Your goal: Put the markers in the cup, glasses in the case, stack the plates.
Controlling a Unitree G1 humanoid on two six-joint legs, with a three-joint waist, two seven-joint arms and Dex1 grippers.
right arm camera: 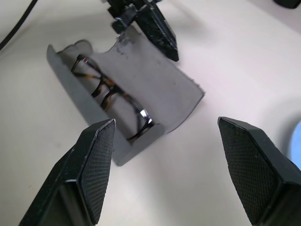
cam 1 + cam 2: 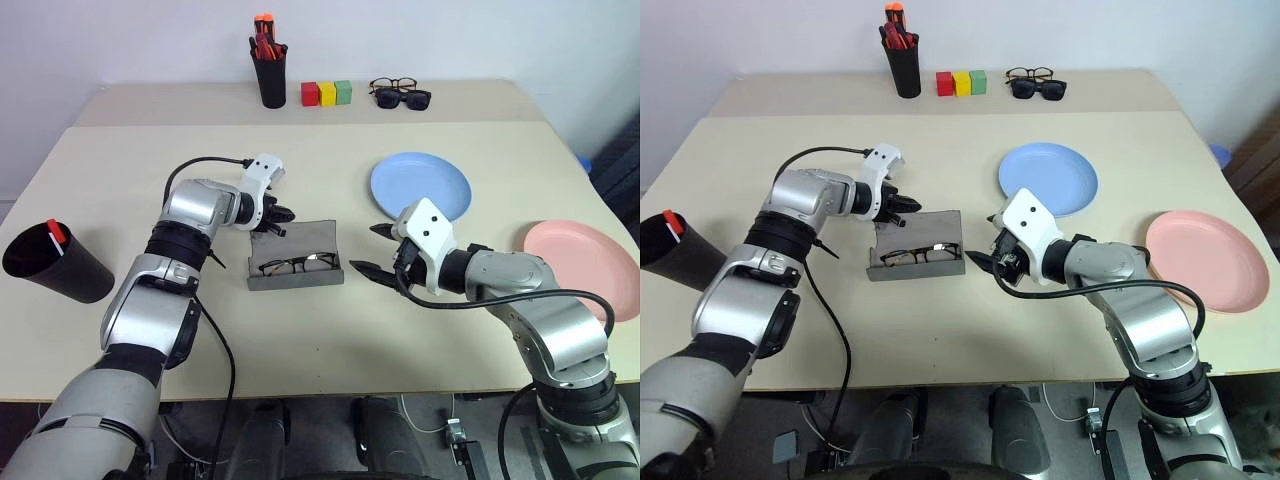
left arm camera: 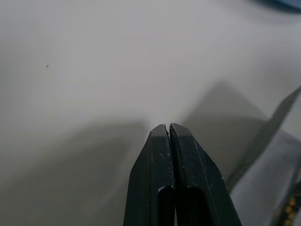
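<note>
Since the glasses already lie inside the open gray case at mid-surface, the lid wants closing: the left gripper, jaws pressed together, sits at the lid's back edge and should push it forward gently while the right gripper, jaws wide and empty, hovers beside the case.

Head stereo looks down over table; wrist cameras close, share case.

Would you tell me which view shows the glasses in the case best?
The right wrist view: the glasses lie close up inside the open gray case. Both eye views show them smaller; the left wrist view catches just the case's edge.
</note>
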